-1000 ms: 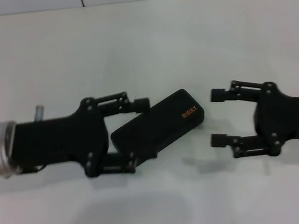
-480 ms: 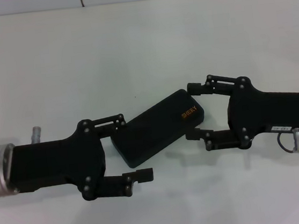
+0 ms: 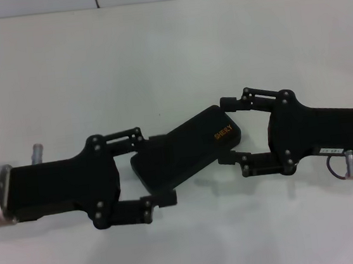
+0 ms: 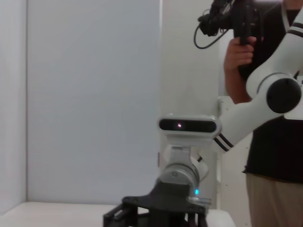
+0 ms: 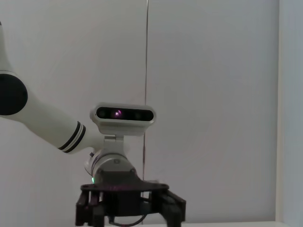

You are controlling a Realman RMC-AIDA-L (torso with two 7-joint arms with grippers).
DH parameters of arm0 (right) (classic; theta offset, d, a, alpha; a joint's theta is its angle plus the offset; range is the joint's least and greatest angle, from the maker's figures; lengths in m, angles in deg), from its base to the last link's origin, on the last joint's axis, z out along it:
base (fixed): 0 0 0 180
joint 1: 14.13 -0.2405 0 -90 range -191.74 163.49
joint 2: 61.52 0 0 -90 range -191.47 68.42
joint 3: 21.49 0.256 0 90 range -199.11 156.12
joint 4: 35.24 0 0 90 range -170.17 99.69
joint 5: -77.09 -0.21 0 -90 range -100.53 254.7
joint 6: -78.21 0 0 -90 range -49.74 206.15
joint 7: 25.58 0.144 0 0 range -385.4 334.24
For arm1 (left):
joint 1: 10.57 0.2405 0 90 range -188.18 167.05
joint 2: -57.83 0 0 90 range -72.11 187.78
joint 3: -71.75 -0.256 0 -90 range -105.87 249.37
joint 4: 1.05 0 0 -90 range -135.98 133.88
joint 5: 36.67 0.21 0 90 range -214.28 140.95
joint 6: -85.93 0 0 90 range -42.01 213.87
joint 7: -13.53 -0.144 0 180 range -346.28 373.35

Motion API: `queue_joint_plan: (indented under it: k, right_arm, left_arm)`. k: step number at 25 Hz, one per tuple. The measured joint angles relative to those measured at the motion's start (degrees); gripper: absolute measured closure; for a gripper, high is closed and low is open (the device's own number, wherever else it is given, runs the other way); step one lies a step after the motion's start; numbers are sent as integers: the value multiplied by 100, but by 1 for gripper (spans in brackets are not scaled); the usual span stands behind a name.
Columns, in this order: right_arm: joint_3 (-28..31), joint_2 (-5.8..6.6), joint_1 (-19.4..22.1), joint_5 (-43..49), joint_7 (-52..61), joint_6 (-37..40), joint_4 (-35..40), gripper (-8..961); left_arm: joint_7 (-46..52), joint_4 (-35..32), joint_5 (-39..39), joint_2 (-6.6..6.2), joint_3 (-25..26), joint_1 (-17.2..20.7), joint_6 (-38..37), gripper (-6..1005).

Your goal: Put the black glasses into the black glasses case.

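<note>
The black glasses case (image 3: 185, 151) lies shut and slanted on the white table (image 3: 167, 50), with orange lettering near its right end. My left gripper (image 3: 158, 169) is open and straddles the case's left end, one finger at the far edge and one just past the near edge. At the case's right end my right gripper (image 3: 225, 132) is open too, a finger on each side of the corner. The black glasses are out of view. Each wrist view shows only the other arm: the right gripper (image 4: 156, 210) and the left gripper (image 5: 128, 203).
A wall rises behind the table's far edge (image 3: 161, 0). In the left wrist view a person (image 4: 274, 142) holding a camera stands behind the robot.
My right gripper came in from the right and now brackets the case's right end. The left gripper dropped back toward me, then edged up around the left end. The case stayed still.
</note>
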Motion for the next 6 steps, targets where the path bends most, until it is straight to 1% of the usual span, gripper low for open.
queue_joint_plan:
  k: [3,6]
  right_arm:
    - [-1,0,-1,-3,-6,-7,0,162]
    - [-1,0,-2,-4,-20,-41,0,162]
  left_arm:
    - [-1,-3,21,20,137,-22,0,232]
    - [-3,-4,25,24,156,-35,-1,232]
